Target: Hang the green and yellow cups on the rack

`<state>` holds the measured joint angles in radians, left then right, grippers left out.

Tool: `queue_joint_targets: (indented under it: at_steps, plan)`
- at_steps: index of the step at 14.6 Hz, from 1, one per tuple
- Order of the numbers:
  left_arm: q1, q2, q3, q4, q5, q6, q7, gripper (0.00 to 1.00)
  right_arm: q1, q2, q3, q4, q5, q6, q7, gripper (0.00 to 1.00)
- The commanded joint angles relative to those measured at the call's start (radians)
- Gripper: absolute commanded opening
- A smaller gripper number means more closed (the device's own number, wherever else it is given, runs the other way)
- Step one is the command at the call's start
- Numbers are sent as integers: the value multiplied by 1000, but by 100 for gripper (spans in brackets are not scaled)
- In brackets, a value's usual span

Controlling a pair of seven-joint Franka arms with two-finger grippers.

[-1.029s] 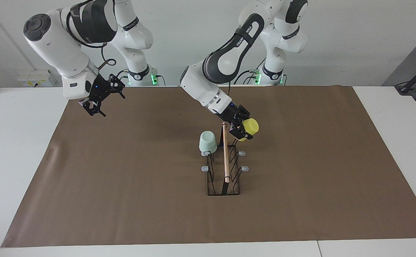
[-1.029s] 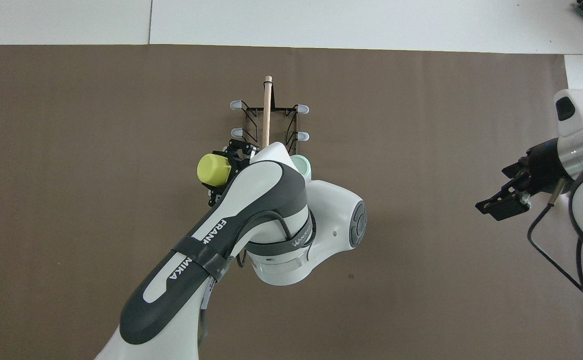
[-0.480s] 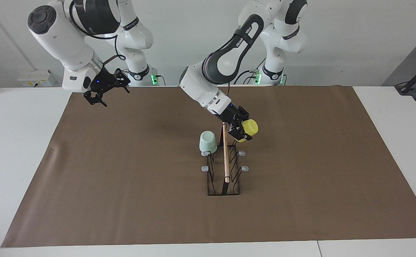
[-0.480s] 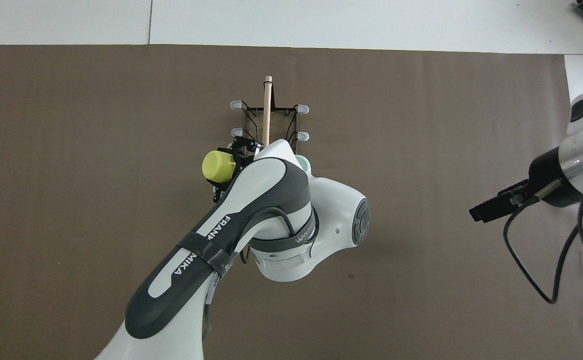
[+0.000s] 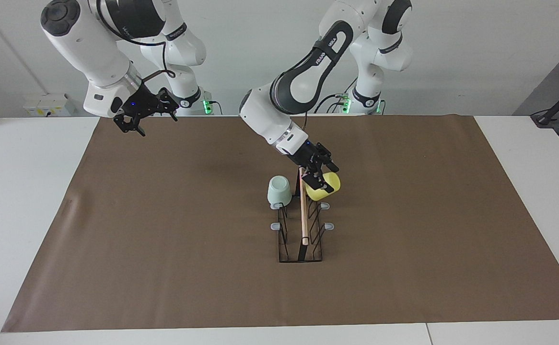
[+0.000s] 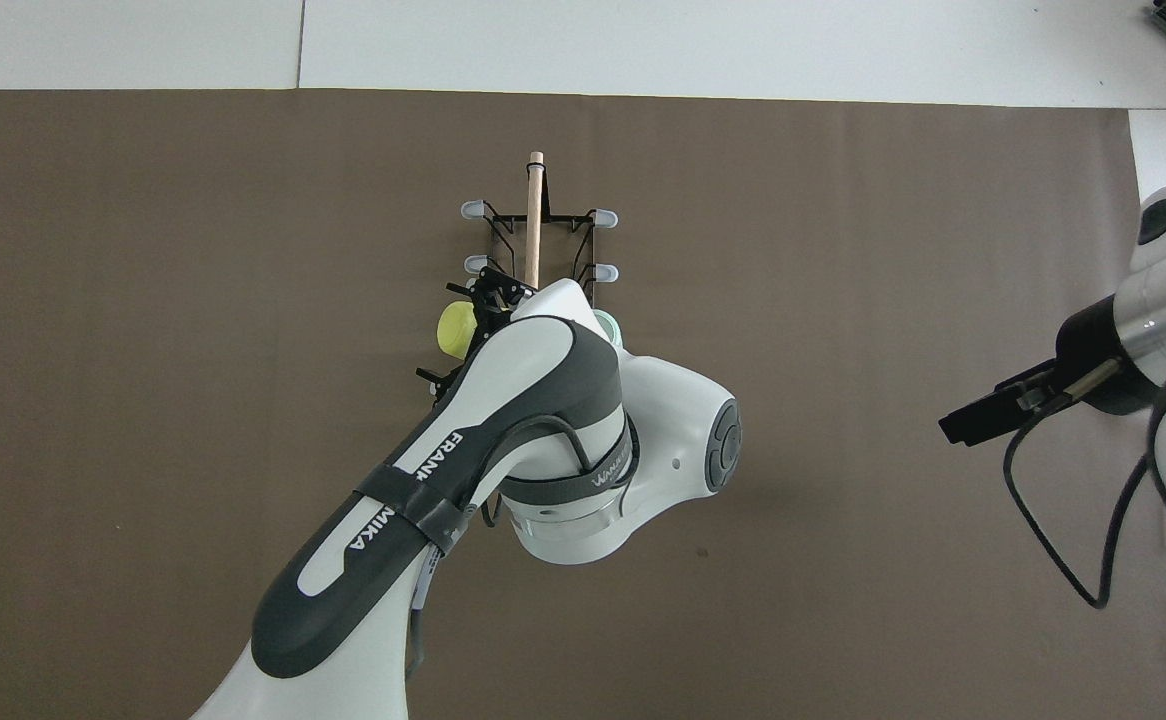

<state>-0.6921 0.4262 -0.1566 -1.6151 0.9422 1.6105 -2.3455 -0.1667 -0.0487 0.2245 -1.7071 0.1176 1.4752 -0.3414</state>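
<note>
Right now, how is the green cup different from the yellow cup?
The green cup is pale mint and sits bottom-up on a rack prong toward the right arm's end. The yellow cup is bright yellow and tipped over, toward the left arm's end, with the left gripper beside it. Both look alike in size.

From overhead I'm barely seeing the green cup [image 6: 611,325]; the left arm's white elbow in the middle of the frame is covering all but a sliver, plus the near end of the rack [image 6: 533,245]. The yellow cup [image 6: 457,327] is half peeking out too. The right gripper [image 6: 983,420] is looking like a dark blob at the right edge, and I'm making out its fingertips there.
</note>
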Motion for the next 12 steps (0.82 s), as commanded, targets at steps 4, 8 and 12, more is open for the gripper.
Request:
queue_joint_targets:
  at_steps: [4, 8, 12]
  plan:
    - [-15, 31, 15, 73, 17, -44, 6, 100, 92, -6, -88, 0, -134, 137, 198, 100]
    - [5, 34, 20, 112, 7, -29, 78, 100, 98, -11, -91, -5, -131, 140, 259, 100]
    - [120, -38, 19, 132, -58, 60, 182, 100, 168, 6, -169, 4, -134, 142, 259, 100]
